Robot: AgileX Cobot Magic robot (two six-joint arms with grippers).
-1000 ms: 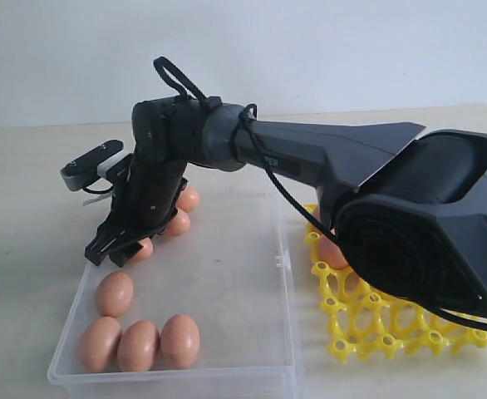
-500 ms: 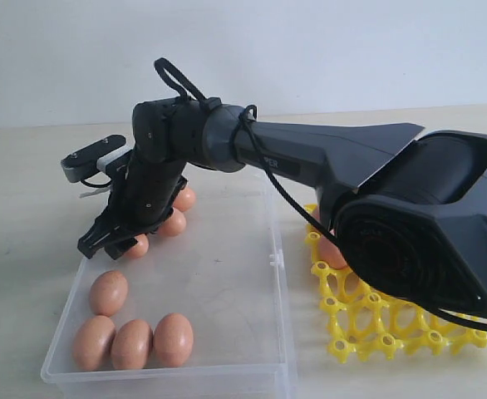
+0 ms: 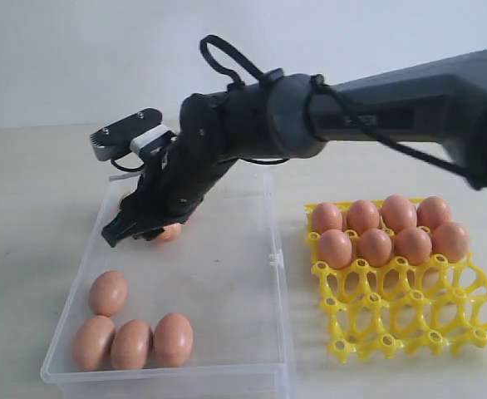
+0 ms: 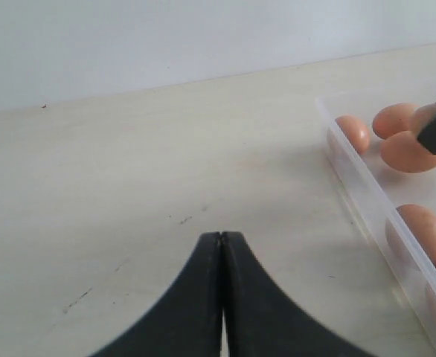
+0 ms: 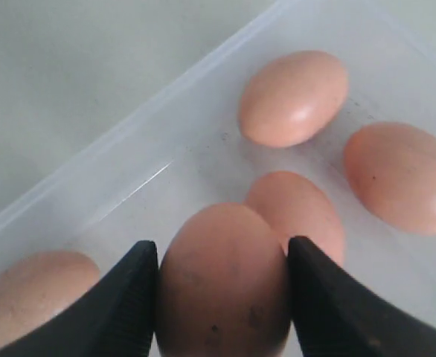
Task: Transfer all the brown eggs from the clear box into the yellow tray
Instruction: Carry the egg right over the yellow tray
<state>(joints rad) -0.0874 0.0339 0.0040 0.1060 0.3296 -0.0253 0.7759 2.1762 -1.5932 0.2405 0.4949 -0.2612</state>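
The clear box (image 3: 281,274) lies on the left, the yellow tray (image 3: 410,320) on the right. Several brown eggs (image 3: 393,229) fill the tray's far cells. More eggs (image 3: 131,342) lie in the box's near left corner. My right gripper (image 3: 131,233) is low in the box's far left part, shut on a brown egg (image 5: 225,282) that fills the gap between its fingers. Other eggs (image 5: 292,97) lie just beyond it. My left gripper (image 4: 221,236) is shut on nothing, over bare table beside the box wall (image 4: 352,186).
The tray's near cells (image 3: 393,332) hold nothing. The box's middle and right floor (image 3: 227,283) is bare. The right arm (image 3: 376,108) stretches across above the tray. Pale tabletop (image 4: 129,186) spreads left of the box.
The right arm's bulky links have lifted out of the foreground, uncovering the tray's eggs. Its gripper has shifted a little right and up, jaws narrowed onto an egg. The box slid slightly left.
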